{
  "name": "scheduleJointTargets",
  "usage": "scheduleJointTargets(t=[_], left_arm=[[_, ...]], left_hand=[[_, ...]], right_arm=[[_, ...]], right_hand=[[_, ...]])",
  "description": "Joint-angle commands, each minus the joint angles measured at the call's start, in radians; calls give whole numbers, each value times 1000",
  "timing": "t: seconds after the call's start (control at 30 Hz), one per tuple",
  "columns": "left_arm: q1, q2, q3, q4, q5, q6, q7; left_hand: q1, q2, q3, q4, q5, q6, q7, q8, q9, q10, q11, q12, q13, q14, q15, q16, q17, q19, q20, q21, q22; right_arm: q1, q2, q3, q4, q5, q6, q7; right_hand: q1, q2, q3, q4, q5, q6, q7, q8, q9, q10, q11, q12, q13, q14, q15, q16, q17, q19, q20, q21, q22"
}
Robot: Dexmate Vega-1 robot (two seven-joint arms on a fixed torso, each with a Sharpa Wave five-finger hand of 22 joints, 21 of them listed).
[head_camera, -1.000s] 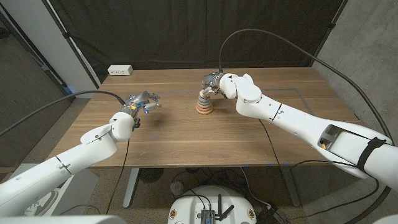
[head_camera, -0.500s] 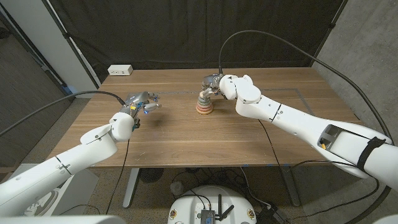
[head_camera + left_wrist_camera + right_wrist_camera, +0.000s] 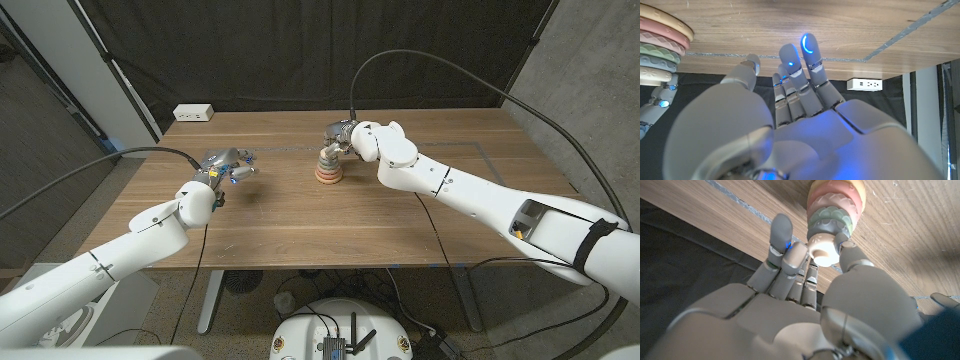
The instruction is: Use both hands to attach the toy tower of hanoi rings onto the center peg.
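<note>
The ring stack (image 3: 328,169) stands upright on the wooden table (image 3: 400,220), at the middle of its far half. The rings taper upward from a wide orange and pink base through green rings to a small cream top ring (image 3: 821,250). The center peg is covered by the rings and cannot be made out.

The right hand (image 3: 342,135) sits at the top of the stack, with the right arm stretched across the table from the near right corner. In the right wrist view, the thumb (image 3: 849,250) touches one side of the cream top ring and a finger lies against the other side, so the hand pinches that ring. The remaining fingers (image 3: 780,235) extend beside the stack, apart from it. The contact on the finger side is partly hidden by the ring itself.

The left hand (image 3: 228,165) hovers above the table, well apart from the stack on its left side. Its fingers (image 3: 810,55) are extended and slightly spread, holding nothing, with blue lights glowing at the tips. The stack's edge shows in the left wrist view, cut off by the frame.

A white power strip (image 3: 193,113) lies at the far left corner of the table.
</note>
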Motion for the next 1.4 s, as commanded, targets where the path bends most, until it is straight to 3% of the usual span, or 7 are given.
scheduleJointTargets(t=[0.03,0.37,0.77,1.1,1.4], left_arm=[[-10,-4,8,12,-1,-7,-8],[-12,-4,9,15,0,-14,-5],[-11,4,5,16,-14,-21,-23],[-24,6,11,19,-11,-25,-35],[-29,1,15,24,-9,-26,-34]], left_hand=[[-1,2,8,0,-1,7,6,1,2,11,-7,-3,1,-2,-57,6,-2,7,-133,2,2],[-1,1,10,0,-1,8,6,1,3,10,-7,-3,2,1,-57,11,-1,8,-133,3,3],[0,2,12,0,-1,-1,10,-3,3,1,-3,-5,4,-3,-57,12,-2,1,-133,3,5],[-2,2,13,1,-2,-3,10,-3,3,-3,0,-7,3,-5,-57,13,0,0,-133,3,6],[-4,2,13,2,-2,-3,6,-2,4,-3,-1,-7,2,-9,-57,10,-4,0,-133,2,5]], right_arm=[[5,8,-9,18,-1,5,1],[12,6,-27,11,-32,-24,25],[16,9,-36,11,-59,-39,41],[12,4,-26,5,-62,-35,39],[4,-1,-14,-1,-54,-26,36]], right_hand=[[9,22,34,25,10,36,-42,3,21,97,-100,2,0,-4,-1,-1,0,7,-18,-1,1],[-6,9,27,28,10,8,-45,-10,20,59,-104,-9,-2,-12,-1,-5,0,-6,-17,-11,-11],[-55,-40,5,32,5,-43,-44,-42,11,-26,-88,-20,-26,-27,-2,-23,3,-16,-17,-16,-18],[-63,-63,-1,27,1,-69,-49,-57,9,-56,-81,-18,-39,-35,-2,-31,1,-17,-17,-16,-17],[-89,-82,-9,35,-3,-109,-42,-77,7,-91,-69,-19,-51,-46,-2,-42,-1,-20,-17,-18,-16]])
